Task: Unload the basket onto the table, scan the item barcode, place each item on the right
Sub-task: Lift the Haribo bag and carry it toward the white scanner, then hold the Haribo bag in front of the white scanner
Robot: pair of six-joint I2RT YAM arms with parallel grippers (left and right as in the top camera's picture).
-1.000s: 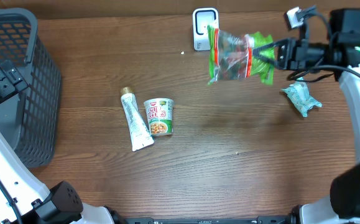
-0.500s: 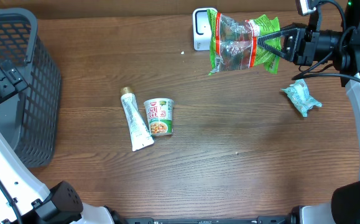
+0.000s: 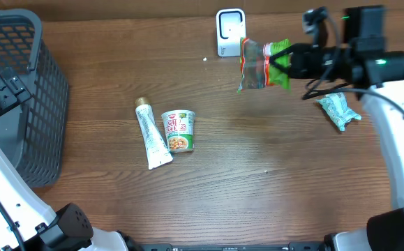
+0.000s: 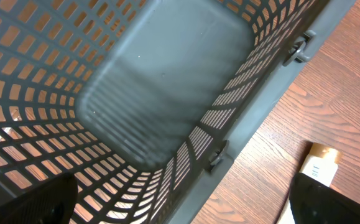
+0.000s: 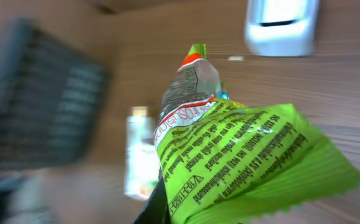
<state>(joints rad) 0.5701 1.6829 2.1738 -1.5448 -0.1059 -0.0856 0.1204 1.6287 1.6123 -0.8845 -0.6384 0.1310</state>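
**Right Arm: Bag Presented at Scanner**

Change since half a second ago: the snack bag has tilted somewhat, its broad face still showing in the overhead view. It now looks narrower and sits slightly lower in the frame. The tube, cup and packet have not moved.

Right gripper: jaws closed tight on the green end of the snack bag. The bag is held above the table, with its clear end just beside the white scanner (contact with the scanner cannot be determined). The right wrist view is motion-blurred. It shows the bag's printed green side up close, with the scanner beyond it.

Left gripper: jaws fully spread, holding nothing, positioned over the grey basket.

Item count:
- one snack bag
- one scanner
- one basket
- one tube, lying flat
- one noodle cup, on its side, touching the tube
- one pale green packet, on the table below the right arm
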